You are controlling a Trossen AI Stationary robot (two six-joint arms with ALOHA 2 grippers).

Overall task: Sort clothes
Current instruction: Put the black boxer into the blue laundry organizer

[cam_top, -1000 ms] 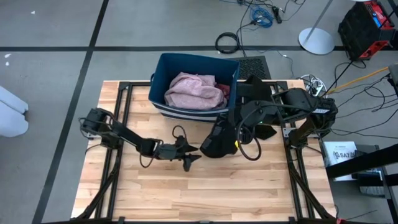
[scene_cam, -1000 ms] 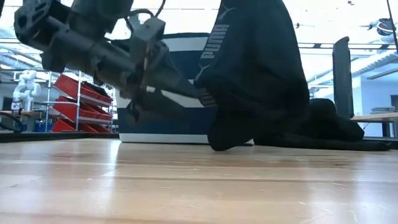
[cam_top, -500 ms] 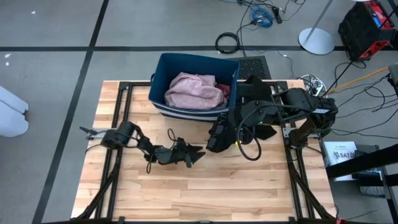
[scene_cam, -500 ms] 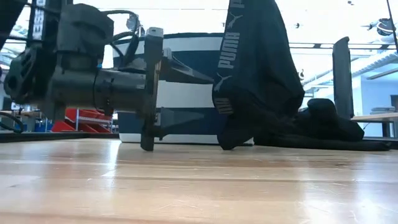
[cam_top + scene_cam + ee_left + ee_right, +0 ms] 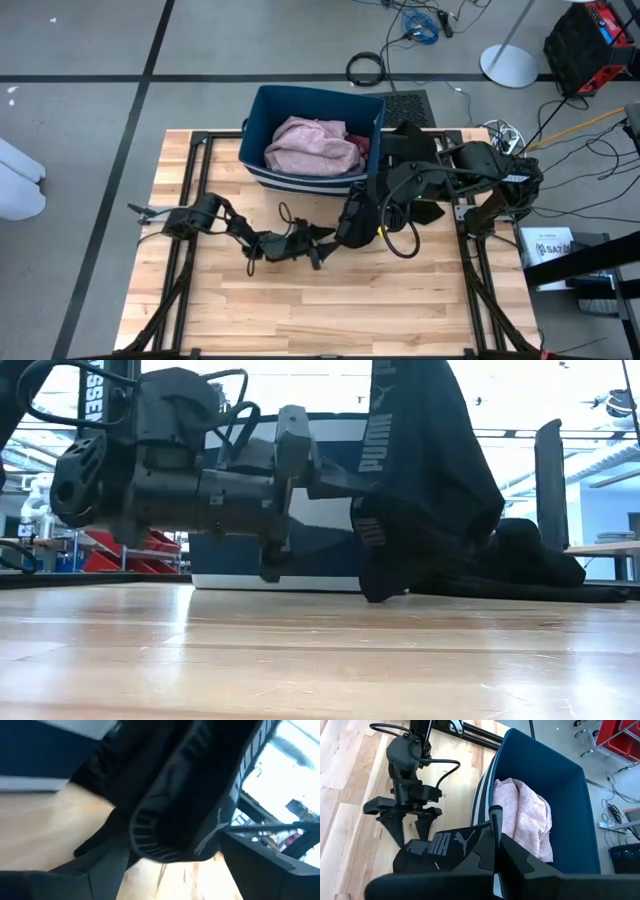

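- Left arm reaches low and level across the tabletop, its pincer (image 5: 322, 243) spread wide.
- Right arm bends inward from the right side, its pincer (image 5: 352, 213) clamped together.

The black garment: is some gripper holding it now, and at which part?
The right gripper is shut on the black garment, pinching its upper edge near the white lettering. The left gripper is open beside its lower end.

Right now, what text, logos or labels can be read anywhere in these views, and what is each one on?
"PUMA", white letters with a leaping-cat logo, on the black garment hanging from the right gripper.
White lettering on the left arm's link: cut off, unreadable.
White label sheet beside the table: too small to read.
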